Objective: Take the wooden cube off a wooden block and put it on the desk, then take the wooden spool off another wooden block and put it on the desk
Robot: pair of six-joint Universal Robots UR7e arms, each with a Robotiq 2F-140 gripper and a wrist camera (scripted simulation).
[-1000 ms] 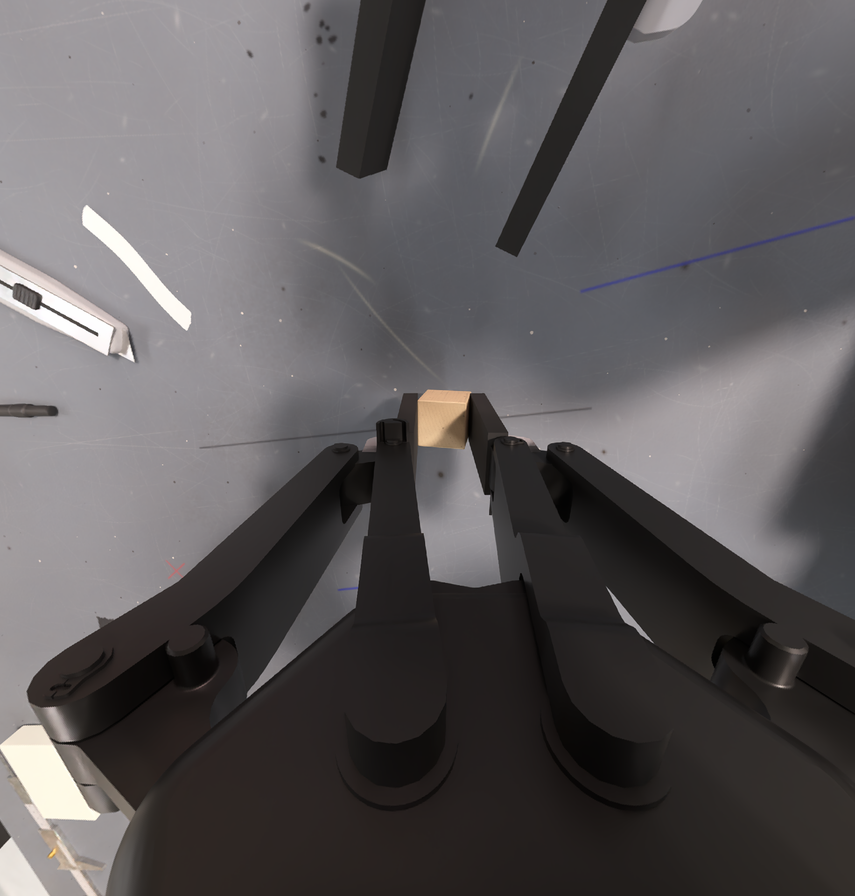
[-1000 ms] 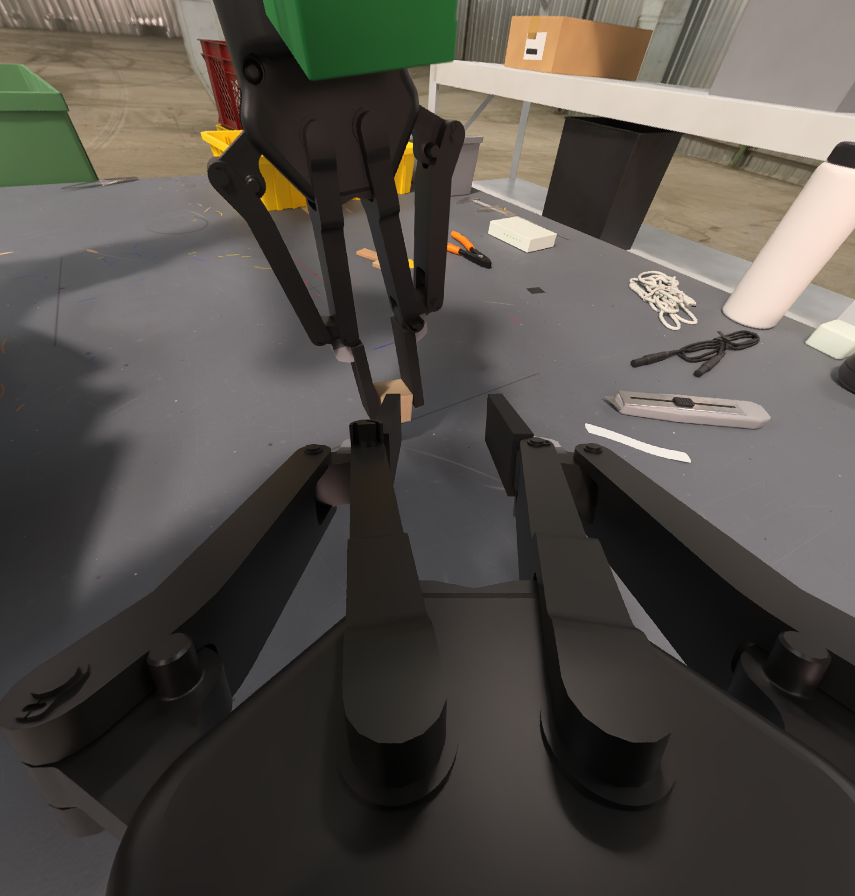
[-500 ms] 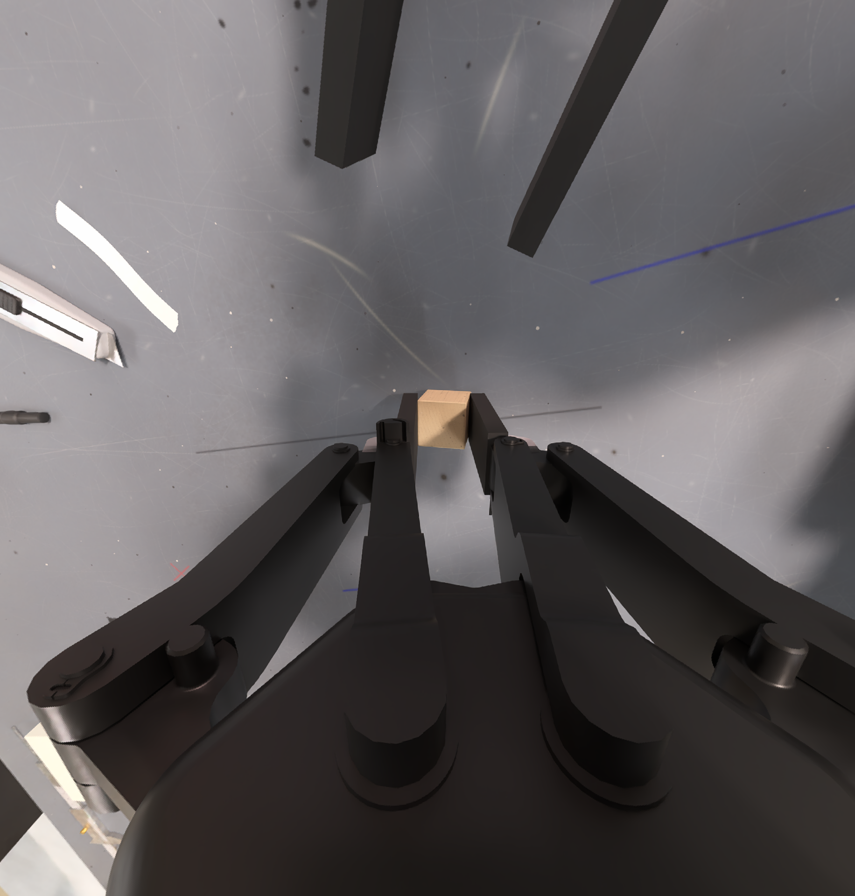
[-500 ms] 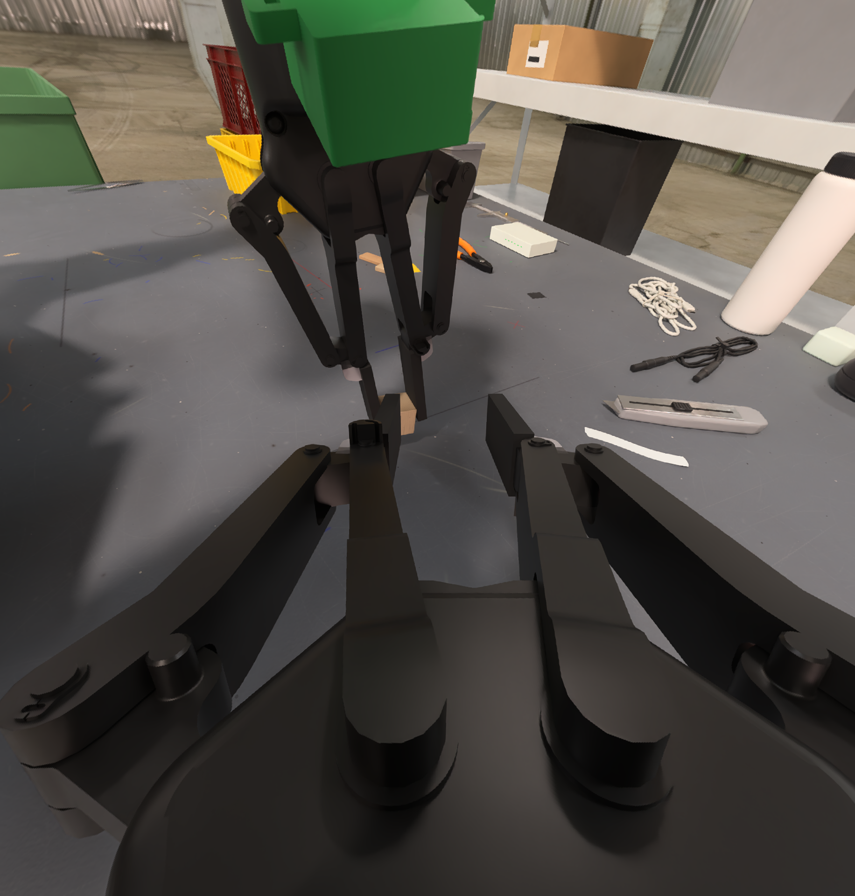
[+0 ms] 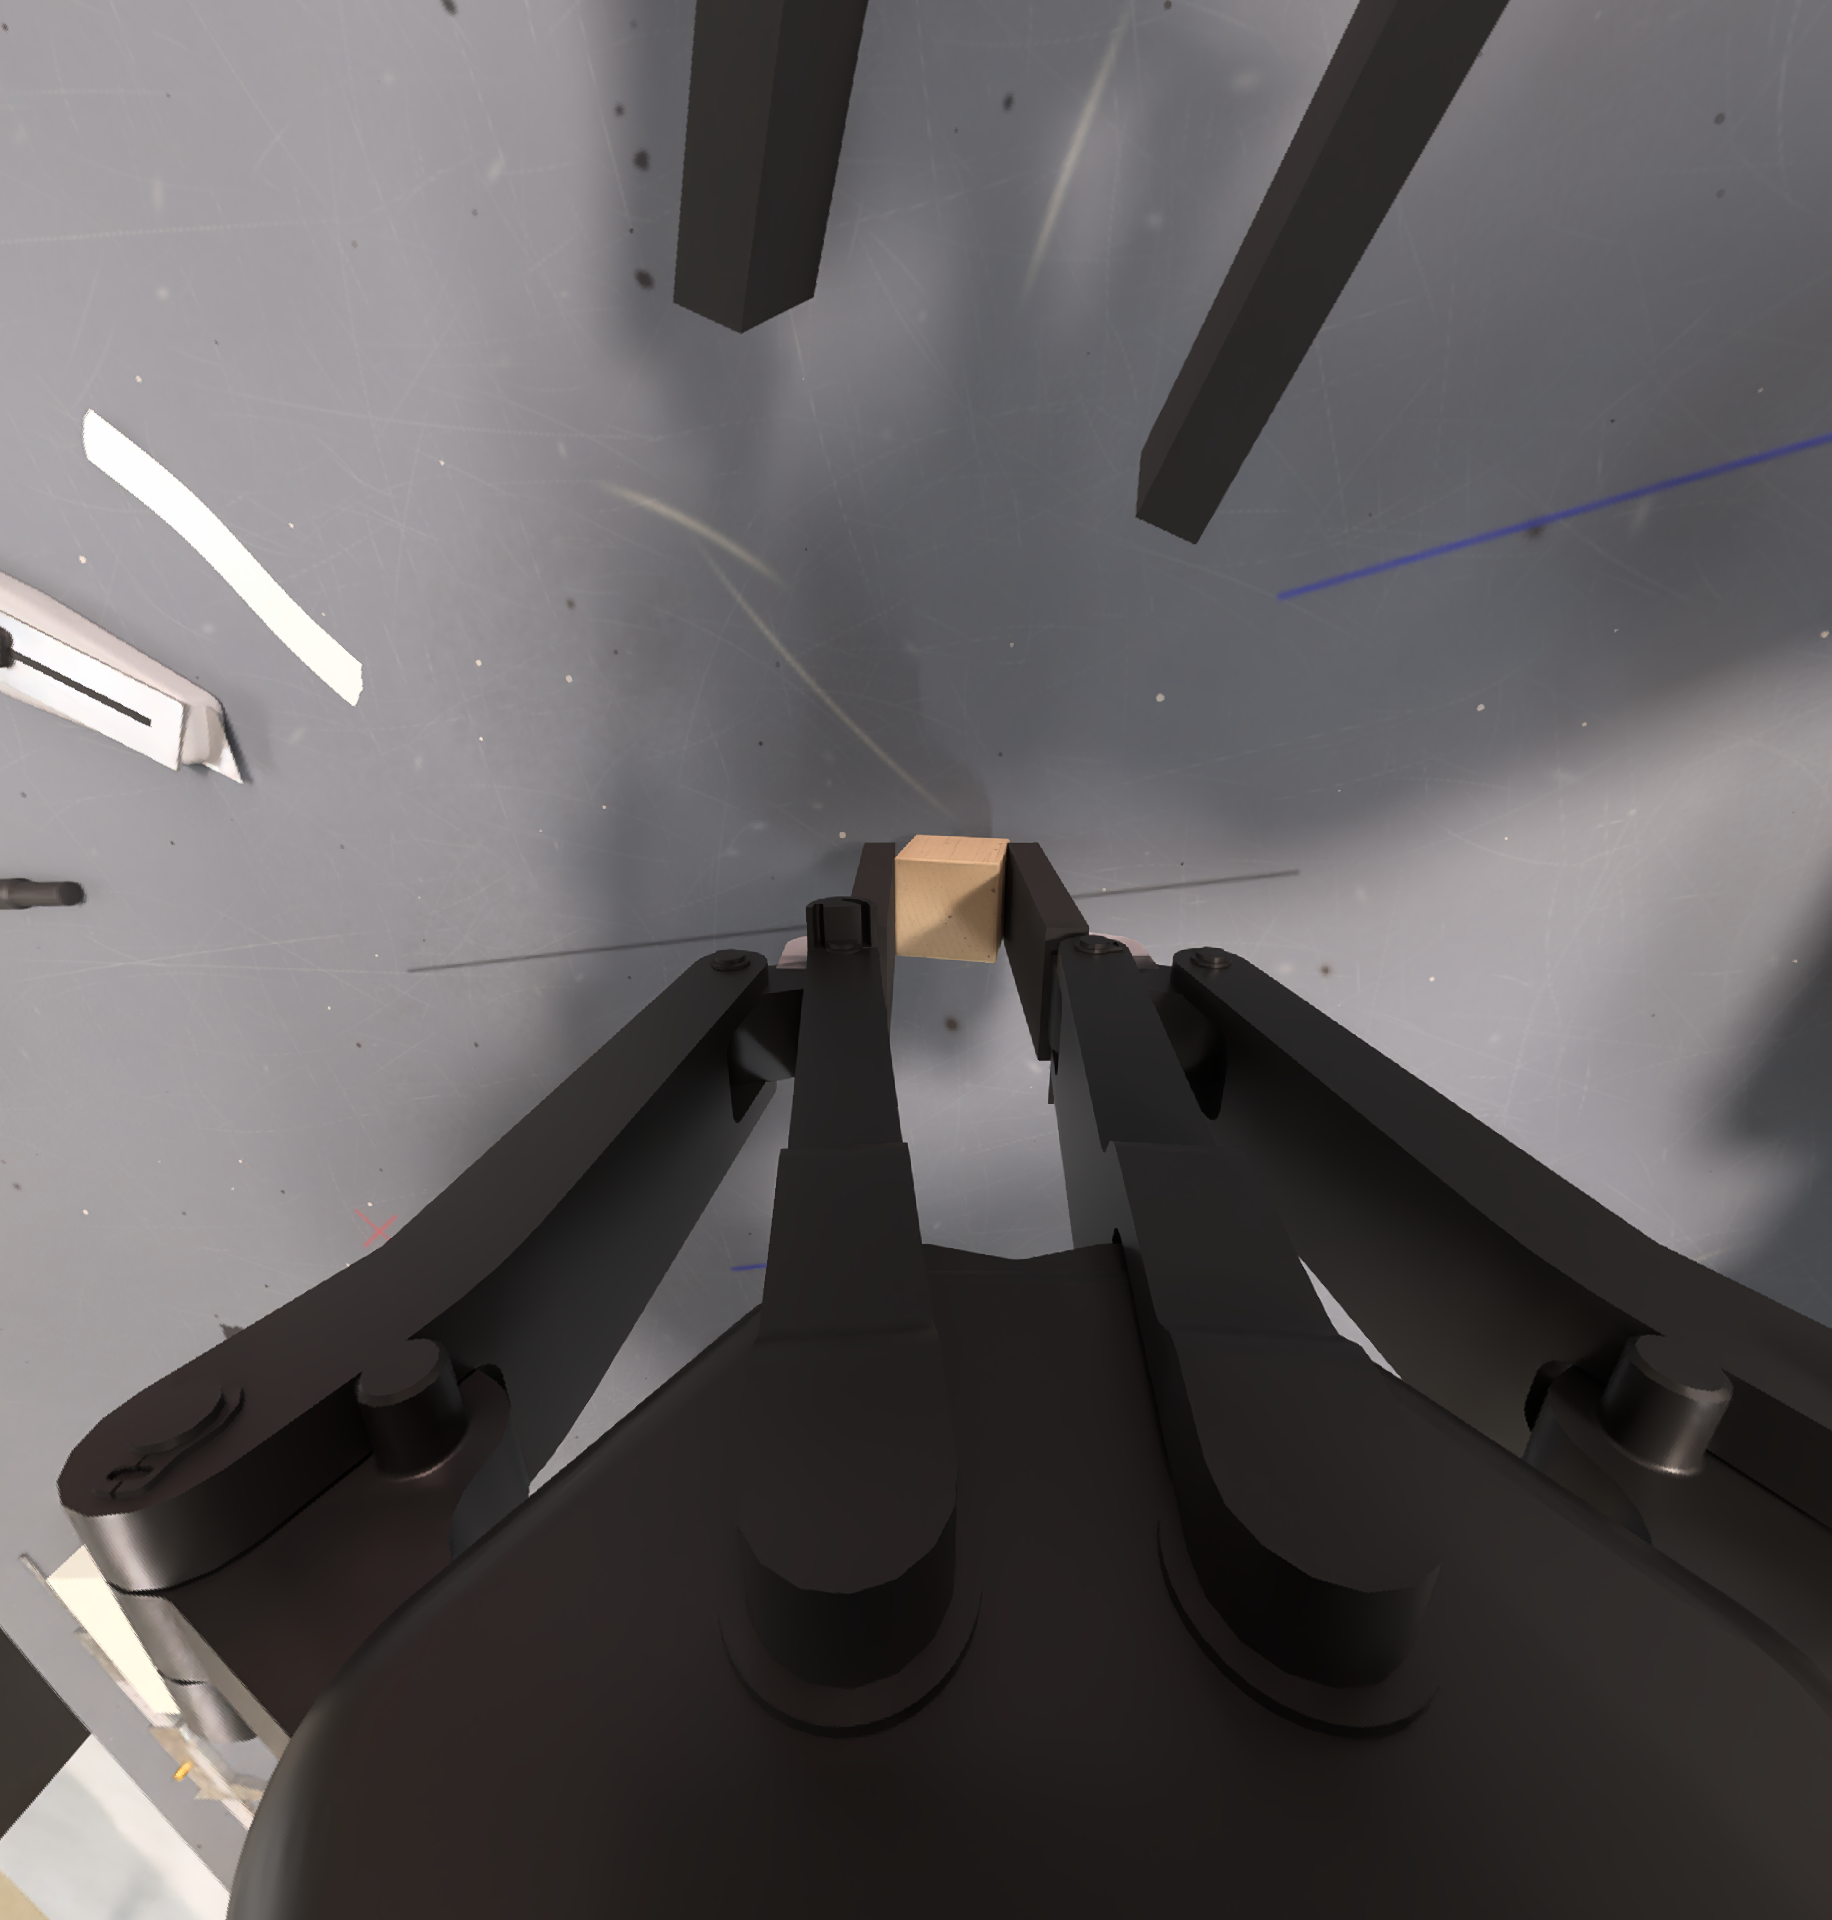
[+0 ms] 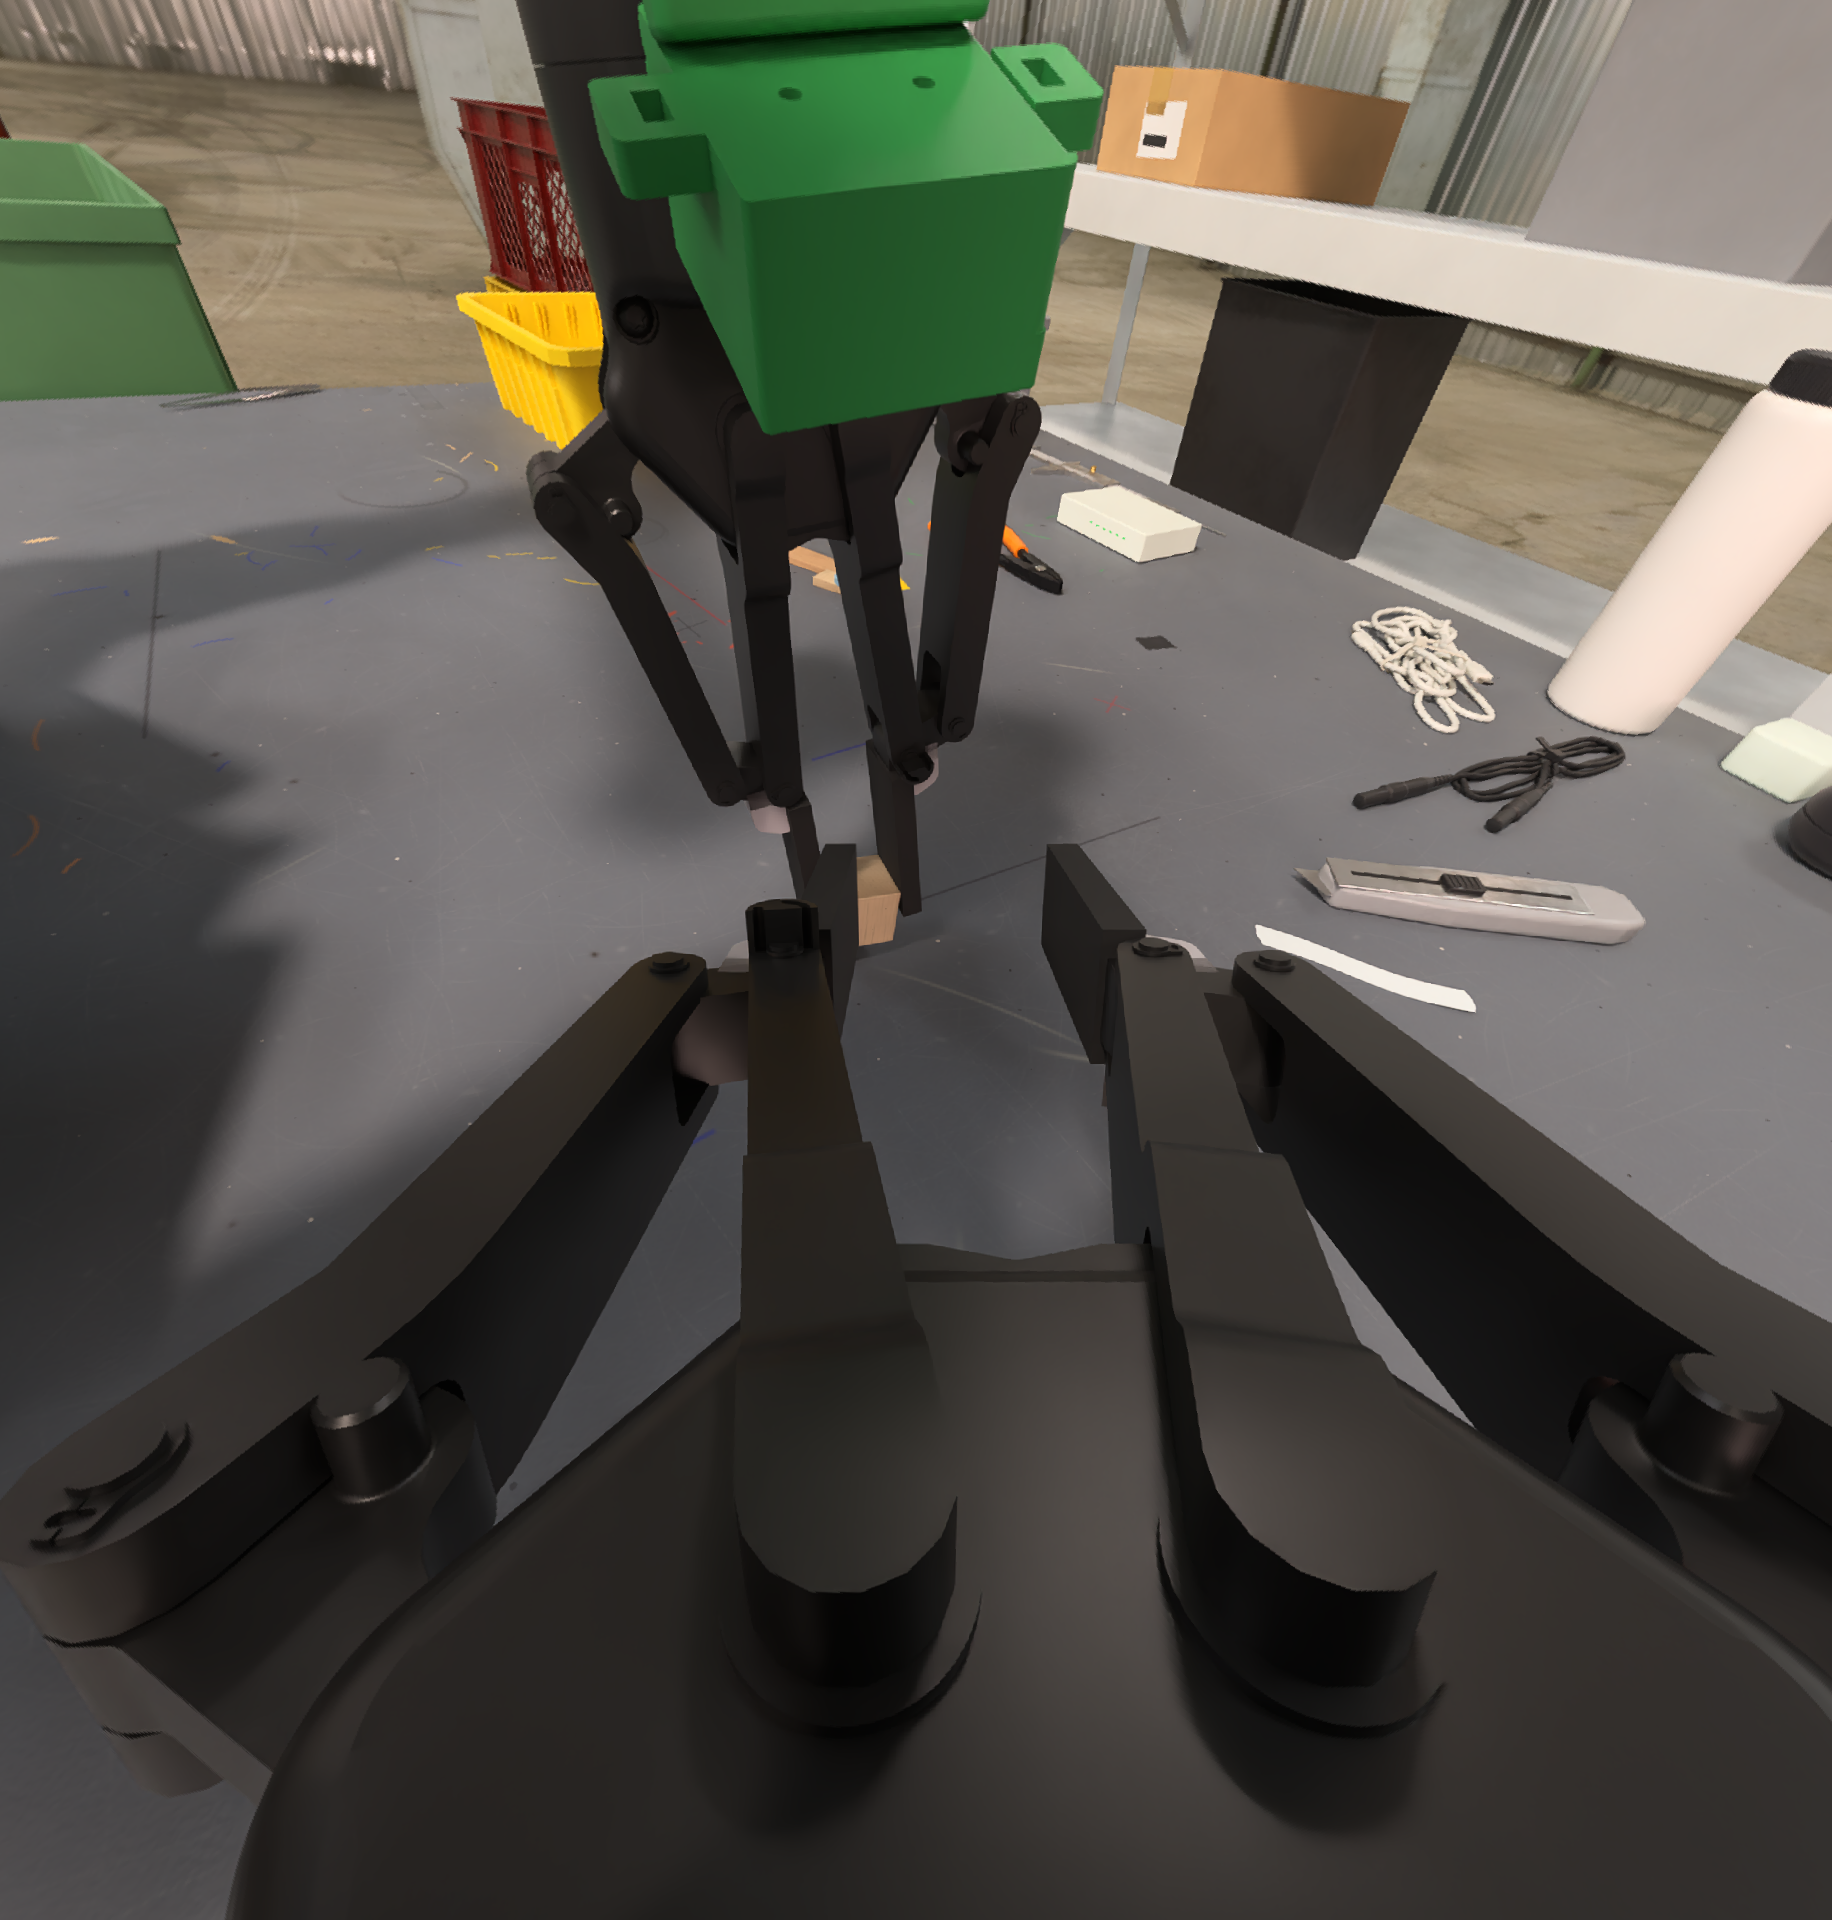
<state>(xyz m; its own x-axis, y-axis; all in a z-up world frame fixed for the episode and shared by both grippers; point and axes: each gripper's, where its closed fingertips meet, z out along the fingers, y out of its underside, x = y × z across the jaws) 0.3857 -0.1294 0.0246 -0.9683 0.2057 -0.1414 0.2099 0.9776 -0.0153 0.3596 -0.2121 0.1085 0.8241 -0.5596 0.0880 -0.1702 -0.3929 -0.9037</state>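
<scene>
Right gripper (image 6: 943, 914): jaws stand well apart with nothing between them, above the grey desk (image 6: 372, 935). Its fingers (image 5: 756, 156) enter the left wrist view from the top edge.

Left gripper (image 5: 951, 902): both pads are pressed against opposite faces of the wooden cube (image 5: 948, 899), which fills the narrow gap between them. In the right wrist view the same gripper (image 6: 858, 883) hangs nearly vertical under a green housing (image 6: 860, 239), with the cube (image 6: 877, 906) at its fingertips, low over the desktop (whether the cube touches the surface cannot be determined, since the right gripper's own finger hides its lower edge).

To the right of the cube lie a white strip (image 6: 1364, 968), then a grey utility knife (image 6: 1473, 899), then a black cable (image 6: 1504, 779). Beyond these are a coil of white cord (image 6: 1421, 665) and a white bottle (image 6: 1722, 551). Farther back: a small white box (image 6: 1128, 523) and orange-handled pliers (image 6: 1026, 556).
</scene>
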